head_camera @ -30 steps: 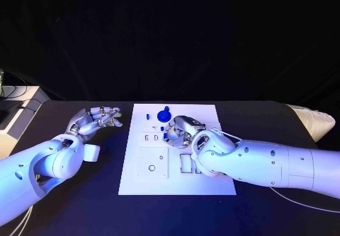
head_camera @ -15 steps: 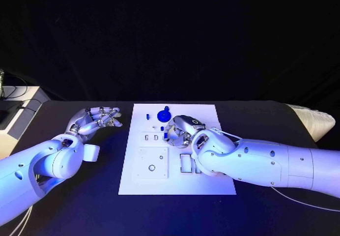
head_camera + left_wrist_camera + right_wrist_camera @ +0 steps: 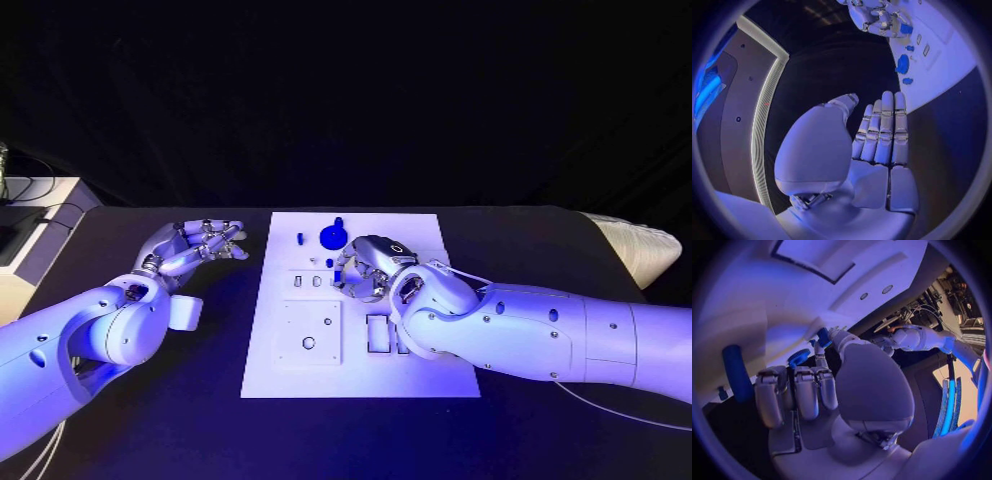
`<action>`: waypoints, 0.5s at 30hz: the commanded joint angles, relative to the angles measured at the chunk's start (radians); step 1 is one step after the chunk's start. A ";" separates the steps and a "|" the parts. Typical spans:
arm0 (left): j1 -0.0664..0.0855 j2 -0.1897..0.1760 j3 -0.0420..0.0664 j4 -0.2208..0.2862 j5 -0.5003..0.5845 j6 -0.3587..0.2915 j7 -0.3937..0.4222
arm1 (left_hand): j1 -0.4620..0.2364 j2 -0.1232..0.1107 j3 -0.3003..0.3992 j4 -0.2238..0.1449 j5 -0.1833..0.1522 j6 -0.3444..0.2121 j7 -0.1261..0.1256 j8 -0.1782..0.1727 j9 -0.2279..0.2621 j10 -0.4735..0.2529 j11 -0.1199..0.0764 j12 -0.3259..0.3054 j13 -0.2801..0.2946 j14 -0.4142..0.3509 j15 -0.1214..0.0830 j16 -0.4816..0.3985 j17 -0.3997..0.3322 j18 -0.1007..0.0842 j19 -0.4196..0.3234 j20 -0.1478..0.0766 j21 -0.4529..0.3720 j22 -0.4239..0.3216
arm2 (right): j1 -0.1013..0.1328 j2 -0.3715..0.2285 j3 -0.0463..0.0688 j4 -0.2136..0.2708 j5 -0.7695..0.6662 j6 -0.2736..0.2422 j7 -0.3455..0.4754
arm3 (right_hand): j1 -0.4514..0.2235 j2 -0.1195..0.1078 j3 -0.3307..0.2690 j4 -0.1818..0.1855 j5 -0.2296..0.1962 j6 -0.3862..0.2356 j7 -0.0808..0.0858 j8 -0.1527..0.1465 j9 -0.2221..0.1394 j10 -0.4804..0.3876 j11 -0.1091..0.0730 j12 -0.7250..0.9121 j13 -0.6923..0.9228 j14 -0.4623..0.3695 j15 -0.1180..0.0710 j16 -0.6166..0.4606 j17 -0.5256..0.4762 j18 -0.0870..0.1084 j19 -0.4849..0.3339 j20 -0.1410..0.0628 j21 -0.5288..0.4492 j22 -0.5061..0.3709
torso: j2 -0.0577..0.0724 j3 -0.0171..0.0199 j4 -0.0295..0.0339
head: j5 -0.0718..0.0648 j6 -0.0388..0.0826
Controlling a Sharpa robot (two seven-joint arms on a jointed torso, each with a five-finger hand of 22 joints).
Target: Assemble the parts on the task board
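The white task board [image 3: 433, 375] lies in the middle of the black table. My right hand [image 3: 374, 265] hovers over its far half with fingers curled, pinching a small blue part [image 3: 823, 337] between thumb and fingertip; the same part [image 3: 906, 29] is visible in the left wrist view. A round blue part [image 3: 333, 236] and a small blue peg [image 3: 302, 238] stand near the board's far edge. My left hand [image 3: 196, 243] is off the board's left side, with fingers partly curled, holding nothing.
The board carries rectangular slots [image 3: 378, 333] near my right arm and a square plate with a hole [image 3: 309, 341]. A white unit with cables [image 3: 32, 225] stands at the table's far left. A pale ribbed object [image 3: 645, 247] sits at the right edge.
My right hand has stayed still with the blue part. The left hand has not moved.
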 commanded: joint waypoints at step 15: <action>-0.001 0.002 0.001 -0.001 -0.002 0.019 0.003 | -0.005 -0.004 0.006 -0.002 -0.007 -0.004 0.006 -0.007 0.001 -0.004 0.002 -0.003 -0.001 -0.007 -0.001 0.004 0.001 0.001 -0.006 0.000 0.005 0.002 | -0.001 0.004 -0.001 -0.006 -0.022 0.020 -0.012 | -0.023 -0.015 -0.037 0.020 -0.025 -0.044 0.012 -0.020 -0.010 0.080 0.013 -0.028 0.239 0.093 0.011 -0.001 0.221 -0.014 0.105 0.008 -0.001 0.263 | 0.001 -0.0006 0.0005 | -0.003 0.000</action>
